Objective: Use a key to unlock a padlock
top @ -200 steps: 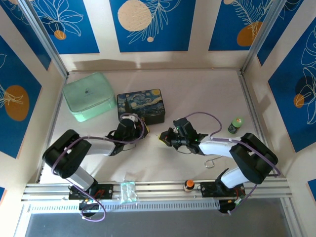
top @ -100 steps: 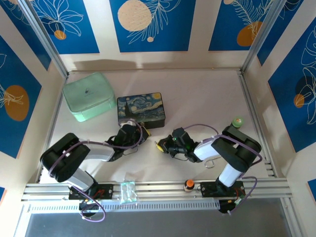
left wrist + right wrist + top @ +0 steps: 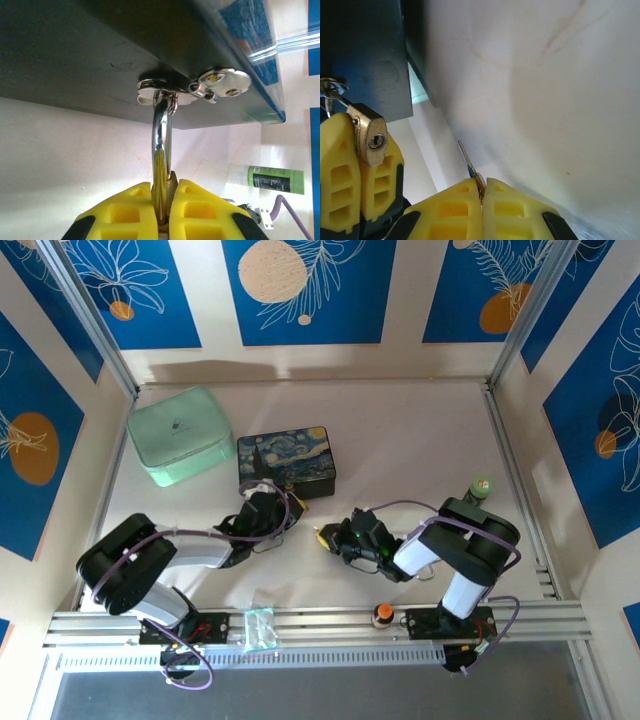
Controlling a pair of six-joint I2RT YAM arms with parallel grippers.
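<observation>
- The pale bench (image 3: pixel 410 435) carries all the things.
- A mint-green case (image 3: pixel 180 435) stands at the far left, and the dark starry tin (image 3: pixel 287 458) is just beside it on the right.
- The left gripper (image 3: pixel 163 200) is in front of the tin, its yellow fingers (image 3: pixel 120 215) clamped on the padlock (image 3: pixel 371 136).
- The right gripper (image 3: pixel 482 186) is near it on the right, pressed together on the key (image 3: pixel 468 159).
- The padlock's silver shackle reaches into the tin's metal clasp.
- The key's tip points out of the gripper and stays apart from the padlock.

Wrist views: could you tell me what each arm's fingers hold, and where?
Left fingers: padlock, by its body. Right fingers: key, by its head, blade protruding.
</observation>
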